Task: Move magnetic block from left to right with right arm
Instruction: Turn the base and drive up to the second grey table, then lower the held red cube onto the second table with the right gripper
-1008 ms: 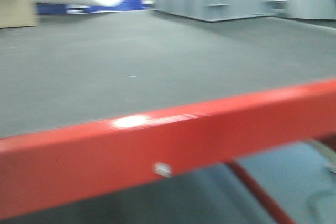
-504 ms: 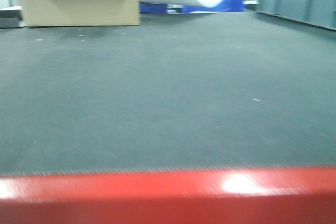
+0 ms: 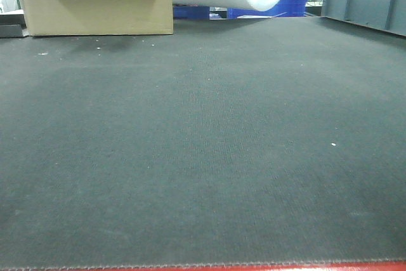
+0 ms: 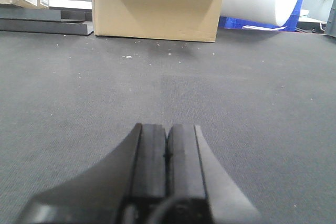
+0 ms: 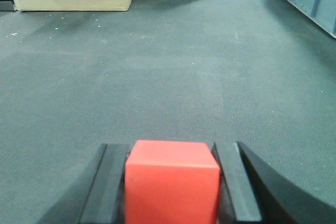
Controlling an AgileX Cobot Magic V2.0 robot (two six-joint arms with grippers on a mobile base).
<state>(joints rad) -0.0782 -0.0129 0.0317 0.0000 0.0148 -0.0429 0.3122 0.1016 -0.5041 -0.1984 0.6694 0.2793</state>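
Grasp made: the small solid-red magnetic cube (image 5: 172,182) is clamped in the black two-fingered right claw (image 5: 169,156); setting it down on the right remains.
The cube sits between the jaws, bottom centre of the right wrist view, above the dark grey matted counter (image 3: 203,157); lifted, not resting. The black left claw (image 4: 168,135) is pinched closed, empty. The red counter edge (image 3: 355,266), a broad blurred band earlier, is now a sliver along the front view's bottom.
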